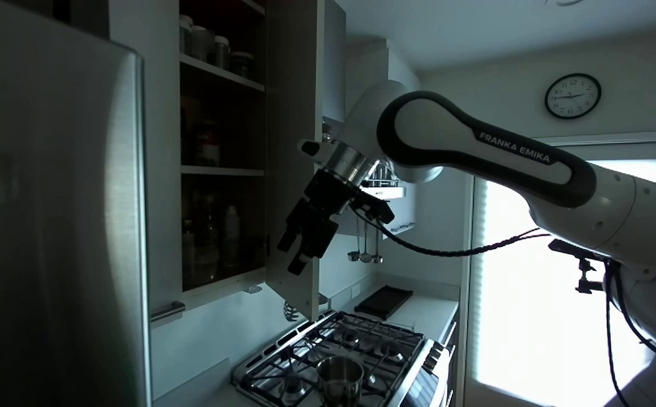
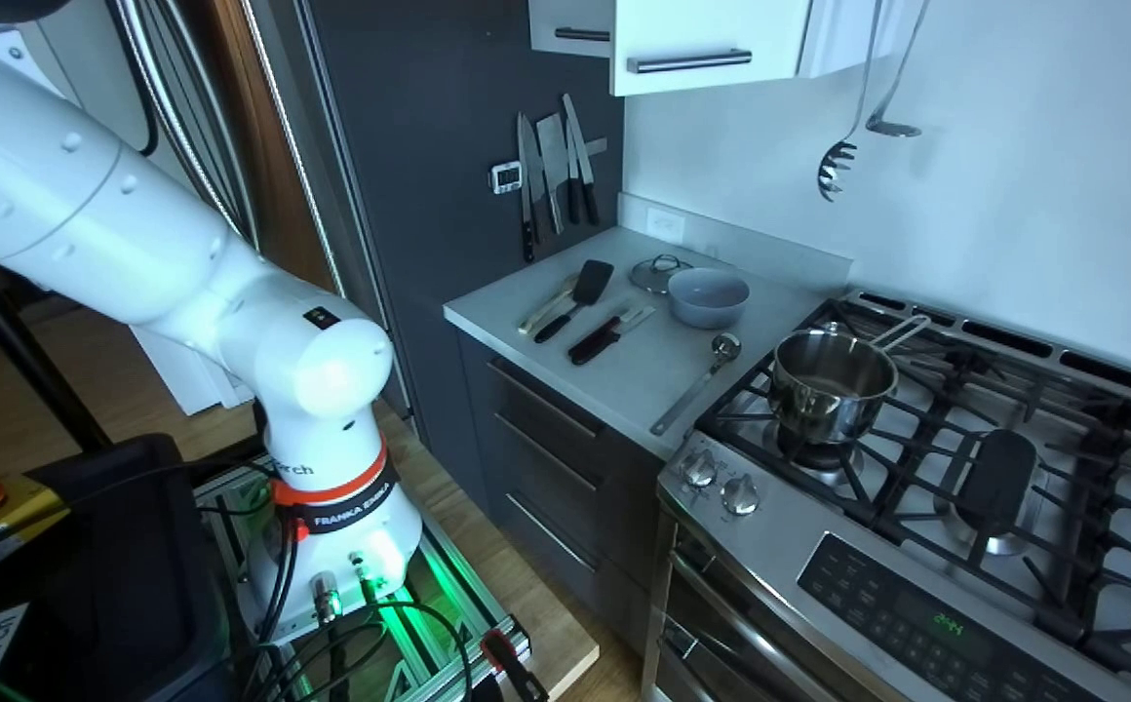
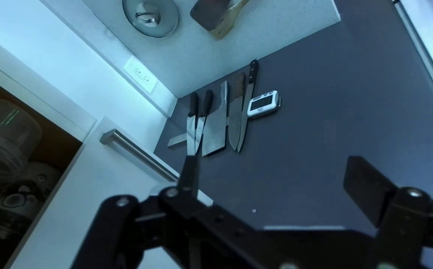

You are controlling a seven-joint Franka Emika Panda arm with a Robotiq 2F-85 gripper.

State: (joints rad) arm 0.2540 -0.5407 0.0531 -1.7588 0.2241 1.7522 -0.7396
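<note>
Door [image 1: 291, 102]: stood open on the upper cabinet [image 1: 223, 289]; a stiff flat panel, probably easy to swing on its hinges, its smooth face likely slippery to a pinch
Bar handle [image 2: 689, 61]: sat low on the outer face near the free edge; it looked the surest hold, with the thin free edge next best
Door's long axis: upright; the width pointed outward from the cabinet into the room
Gripper [image 1: 289, 258]: jaws spread wide, nothing between them; it slanted downward in front of the door's inner face in an exterior view; contact could not be told
Shelf [image 1: 221, 170]: lay inside the cabinet, below some jars [image 1: 221, 52] and above a shadowed bottle [image 1: 231, 234]
Neighbouring door [image 3: 86, 179]: shut, beside the opening in the wrist view
Dark panel [image 3: 313, 130]: bore knives [image 3: 235, 116] and a white timer [image 3: 262, 104]
Gas range [image 2: 775, 531]: stood lower, a steel saucepan [image 2: 829, 390] on its grate
</note>
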